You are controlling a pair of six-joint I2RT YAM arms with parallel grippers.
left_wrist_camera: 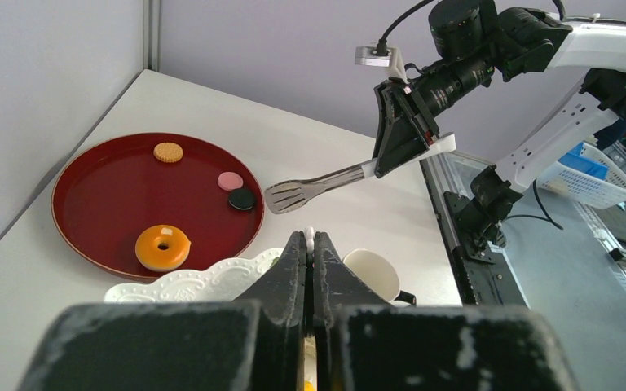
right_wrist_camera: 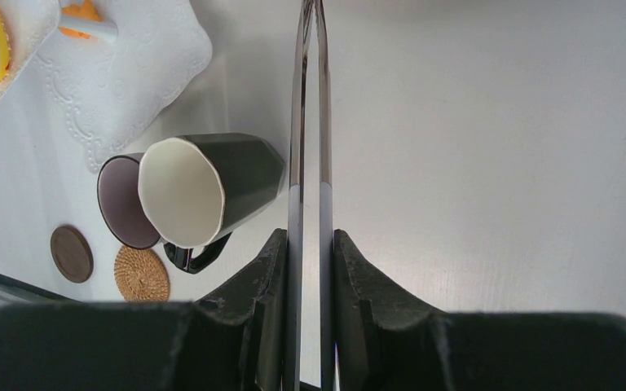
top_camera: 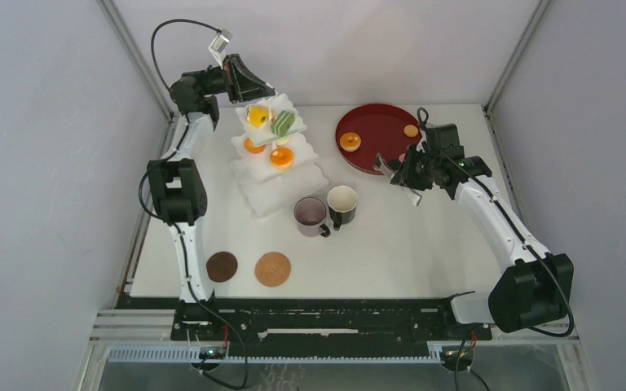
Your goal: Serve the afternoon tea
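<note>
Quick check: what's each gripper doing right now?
Left gripper: shut, apparently pinching the stand's white top post.
Right gripper: shut on the metal tongs.

I work at a white bench point(top_camera: 424, 244) between plain grey walls point(top_camera: 41, 163), with aluminium posts point(top_camera: 134, 57) at its far corners.

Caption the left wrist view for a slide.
Left gripper shut above the white three-tier stand; right gripper holds long metal tongs beside the dark red round tray.

text: none legible | labels: none | brands: none | numbers, signs: none in any view
</note>
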